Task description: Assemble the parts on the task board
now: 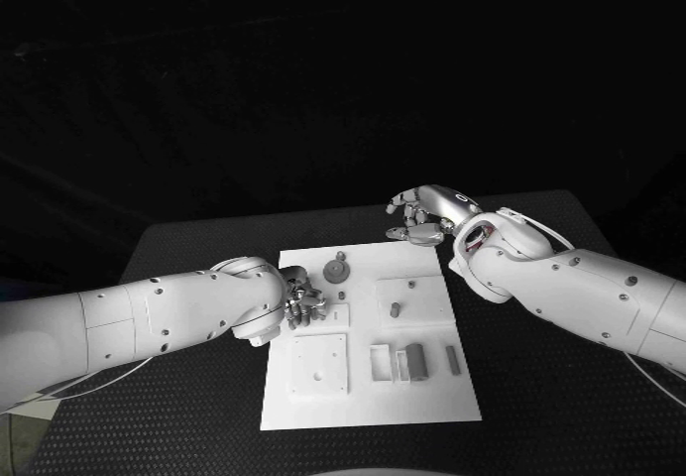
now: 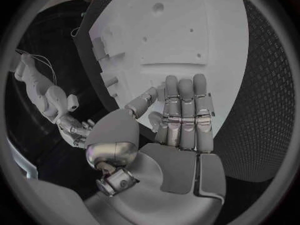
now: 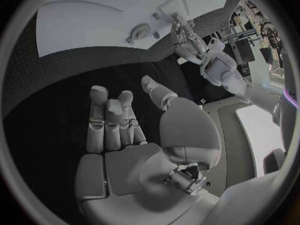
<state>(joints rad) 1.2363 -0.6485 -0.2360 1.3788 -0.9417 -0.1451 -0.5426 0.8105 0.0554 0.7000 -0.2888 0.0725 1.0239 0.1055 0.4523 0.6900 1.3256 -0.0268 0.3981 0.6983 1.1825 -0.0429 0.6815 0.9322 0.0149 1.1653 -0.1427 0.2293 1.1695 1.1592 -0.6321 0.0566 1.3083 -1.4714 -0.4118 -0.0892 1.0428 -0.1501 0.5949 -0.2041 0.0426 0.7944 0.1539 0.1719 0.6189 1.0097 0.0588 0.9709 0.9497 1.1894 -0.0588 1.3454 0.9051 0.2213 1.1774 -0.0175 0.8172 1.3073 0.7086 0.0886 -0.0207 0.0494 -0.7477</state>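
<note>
Two white arms are reaching over the black table [image 1: 186, 248], one from each side. Task board [image 1: 365, 397] is lying flat in the table's middle, white, with raised blocks and recesses. Left hand [image 1: 303, 302] is hovering over the board's left edge, fingers held straight and close together, thumb apart, nothing in it; the left wrist view is showing the fingers [image 2: 185, 110] spread flat above the white plate. Right hand [image 1: 422, 220] is hanging off the board's far right corner, over bare table, fingers loosely extended, gripping nothing. Round grey part [image 1: 337, 270] is sitting on the board just beyond the left hand's fingertips, apart from them. Small upright parts [image 1: 414, 362] are standing near the board's middle, well apart from both hands.
</note>
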